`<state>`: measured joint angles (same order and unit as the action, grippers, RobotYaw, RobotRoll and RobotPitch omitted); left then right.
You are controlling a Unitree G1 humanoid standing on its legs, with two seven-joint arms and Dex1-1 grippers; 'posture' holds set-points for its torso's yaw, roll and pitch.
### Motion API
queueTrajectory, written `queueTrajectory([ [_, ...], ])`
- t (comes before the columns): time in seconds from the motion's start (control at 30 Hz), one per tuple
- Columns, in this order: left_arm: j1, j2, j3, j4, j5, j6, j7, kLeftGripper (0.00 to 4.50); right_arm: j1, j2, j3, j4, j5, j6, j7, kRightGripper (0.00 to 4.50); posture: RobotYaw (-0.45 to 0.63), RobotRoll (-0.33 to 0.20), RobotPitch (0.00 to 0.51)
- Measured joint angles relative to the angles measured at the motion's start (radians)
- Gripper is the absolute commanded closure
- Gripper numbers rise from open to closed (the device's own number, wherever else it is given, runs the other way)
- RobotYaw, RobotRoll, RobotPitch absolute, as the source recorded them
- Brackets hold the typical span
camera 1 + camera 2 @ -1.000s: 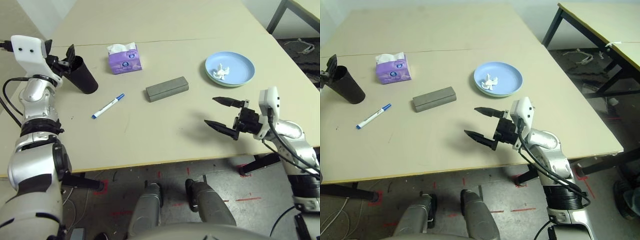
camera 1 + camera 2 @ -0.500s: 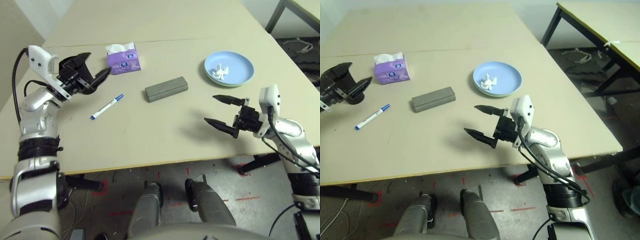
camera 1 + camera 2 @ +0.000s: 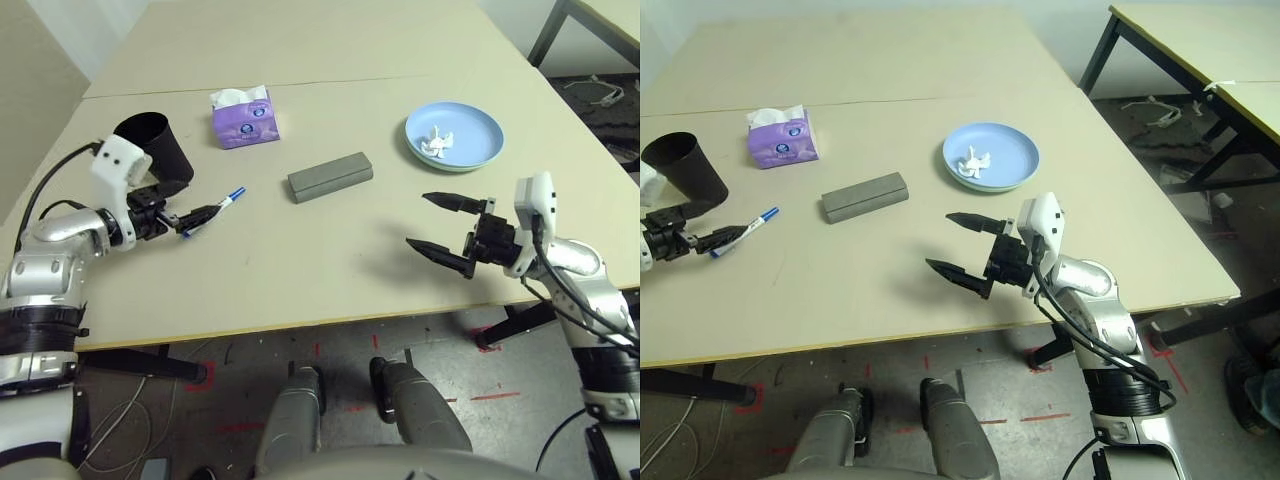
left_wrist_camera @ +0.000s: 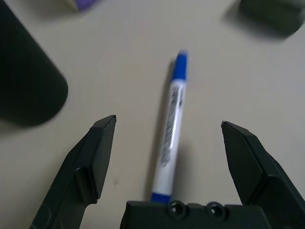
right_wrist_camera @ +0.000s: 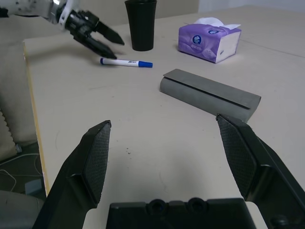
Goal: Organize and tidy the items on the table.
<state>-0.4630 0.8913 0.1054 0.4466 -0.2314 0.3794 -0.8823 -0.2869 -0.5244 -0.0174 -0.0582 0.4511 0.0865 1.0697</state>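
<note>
Left end effector is low over the table at its left side, fingers spread wide, nothing held. The white marker with a blue cap lies flat on the table between the two fingers; in the left wrist view its rear end sits between the finger bases and the cap points away. Can't tell whether either finger touches it.

Black tapered cup stands upright just behind the left end effector, mouth up. Purple tissue box is further back, a white tissue sticking out of the top, near the seam across the table. Grey oblong glasses case lies closed near the table's middle, angled, well apart from the marker.

Blue plate sits at the right rear with a green rim showing under its edge, so it is stacked on a green plate. Crumpled white tissue rests on the blue plate.

Right end effector hangs above the front right part of the table, fingers wide apart, empty, pointing across toward the left, with the glasses case ahead of it in the right wrist view.
</note>
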Motion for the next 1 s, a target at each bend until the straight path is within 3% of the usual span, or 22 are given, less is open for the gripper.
queueTrajectory([
  [0.37,-0.122,-0.068,-0.071,0.158,0.117,-0.098,0.017,0.02,0.019,-0.001,-0.001,-0.038,0.001,0.005,-0.025,0.00,-0.17,0.000,0.200],
  [0.8,-0.107,-0.062,-0.083,0.178,0.140,-0.122,-0.021,4.14,0.020,-0.026,-0.001,-0.047,0.002,0.004,0.004,0.00,-0.15,0.000,0.195],
  [1.0,0.001,-0.033,-0.035,0.054,0.103,-0.124,-0.054,4.20,0.016,-0.026,0.000,-0.022,0.002,-0.006,0.032,0.00,-0.14,0.000,0.197],
])
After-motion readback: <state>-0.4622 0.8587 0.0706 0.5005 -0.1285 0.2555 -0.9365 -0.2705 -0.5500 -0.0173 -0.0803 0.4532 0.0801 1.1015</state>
